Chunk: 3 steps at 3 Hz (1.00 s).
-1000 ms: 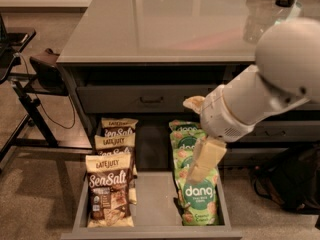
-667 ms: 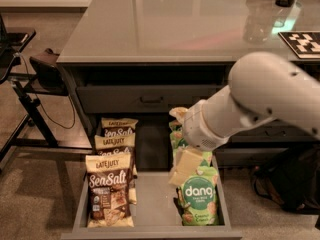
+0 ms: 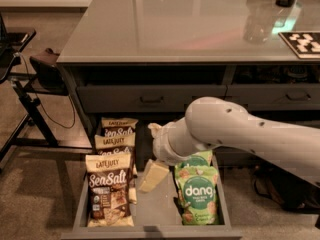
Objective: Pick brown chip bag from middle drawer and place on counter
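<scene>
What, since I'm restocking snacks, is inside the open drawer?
Three brown chip bags along the left, green bags on the right, the gripper between them. The arm hides the back right corner.

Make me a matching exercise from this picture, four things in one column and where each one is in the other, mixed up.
1 front brown chip bag
2 dang bag
3 gripper
4 counter

A drawer, right side
B up above the drawer
C drawer, left side
D over drawer floor, between bags

Pairs: 1-C, 2-A, 3-D, 4-B
</scene>
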Each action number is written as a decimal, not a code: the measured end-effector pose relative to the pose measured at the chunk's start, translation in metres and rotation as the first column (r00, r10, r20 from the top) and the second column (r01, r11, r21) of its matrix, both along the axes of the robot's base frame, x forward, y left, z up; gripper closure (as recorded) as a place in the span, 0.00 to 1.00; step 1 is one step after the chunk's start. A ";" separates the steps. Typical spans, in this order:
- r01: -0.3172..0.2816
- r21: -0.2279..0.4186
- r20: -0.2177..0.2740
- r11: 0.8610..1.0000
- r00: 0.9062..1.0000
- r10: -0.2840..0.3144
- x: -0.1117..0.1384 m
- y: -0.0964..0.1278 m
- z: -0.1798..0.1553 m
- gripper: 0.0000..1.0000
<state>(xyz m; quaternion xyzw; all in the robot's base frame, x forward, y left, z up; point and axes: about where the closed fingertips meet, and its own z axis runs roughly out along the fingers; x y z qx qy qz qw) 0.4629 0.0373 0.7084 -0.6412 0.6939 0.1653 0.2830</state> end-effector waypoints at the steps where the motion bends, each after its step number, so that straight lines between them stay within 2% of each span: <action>1: -0.020 0.012 -0.005 1.000 1.000 0.021 0.005 0.040 -0.038 0.00; 2: -0.061 0.015 -0.039 0.998 0.997 0.061 0.006 0.078 -0.076 0.00; 3: -0.126 0.022 -0.086 0.992 0.988 0.127 0.006 0.120 -0.107 0.00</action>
